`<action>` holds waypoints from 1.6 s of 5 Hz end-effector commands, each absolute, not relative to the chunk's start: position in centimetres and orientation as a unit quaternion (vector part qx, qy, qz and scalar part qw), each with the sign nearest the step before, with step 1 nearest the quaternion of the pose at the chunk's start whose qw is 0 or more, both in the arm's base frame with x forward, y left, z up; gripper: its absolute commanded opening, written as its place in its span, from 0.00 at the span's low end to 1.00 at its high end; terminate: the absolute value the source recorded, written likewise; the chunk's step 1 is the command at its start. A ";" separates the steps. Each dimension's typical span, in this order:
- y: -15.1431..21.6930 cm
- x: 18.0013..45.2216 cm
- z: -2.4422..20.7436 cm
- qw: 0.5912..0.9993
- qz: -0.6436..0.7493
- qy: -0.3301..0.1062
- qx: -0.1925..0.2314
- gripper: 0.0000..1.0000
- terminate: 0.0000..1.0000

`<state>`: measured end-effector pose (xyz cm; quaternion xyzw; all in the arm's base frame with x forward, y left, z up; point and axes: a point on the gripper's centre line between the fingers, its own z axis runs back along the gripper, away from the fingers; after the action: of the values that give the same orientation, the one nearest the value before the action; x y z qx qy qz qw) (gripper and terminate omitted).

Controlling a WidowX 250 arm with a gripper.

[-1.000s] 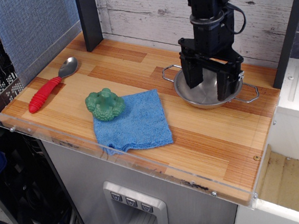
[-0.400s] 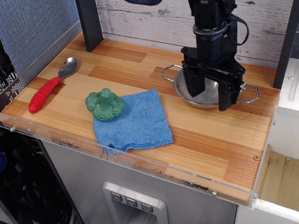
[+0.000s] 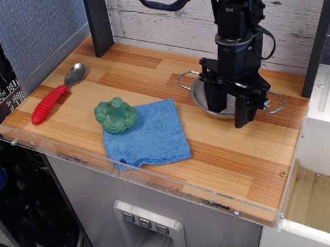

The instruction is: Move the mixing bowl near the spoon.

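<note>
The mixing bowl (image 3: 200,99), shiny steel with two wire loop handles, sits at the back right of the wooden counter. My black gripper (image 3: 229,115) comes straight down over it. One finger stands inside the bowl and the other outside its near rim, with the jaws still open around that rim. The spoon (image 3: 57,93), with a metal head and a ribbed red handle, lies at the far left of the counter, well away from the bowl.
A green broccoli toy (image 3: 115,115) sits on the left edge of a blue cloth (image 3: 154,137) mid-counter, between bowl and spoon. A dark post (image 3: 97,19) stands at the back left. A clear plastic lip (image 3: 128,171) runs along the front edge.
The gripper has lowered and turned slightly over the bowl, and its fingers have drawn only partly together from a wide spread, not yet onto the near rim. The bowl has barely shifted.
</note>
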<state>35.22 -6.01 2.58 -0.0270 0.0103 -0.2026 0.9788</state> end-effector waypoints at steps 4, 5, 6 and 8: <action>-6.6 35.8 6.7 0.967 -0.251 -0.037 -0.028 0.00 0.00; -6.6 36.3 9.2 0.961 -0.268 -0.065 -0.017 0.00 0.00; -5.9 36.4 11.9 0.959 -0.267 -0.092 -0.009 0.00 0.00; -3.5 36.4 14.6 0.961 -0.251 -0.113 -0.012 0.00 0.00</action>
<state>36.65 -3.30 11.28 -0.0217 -0.0631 -0.2477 0.9665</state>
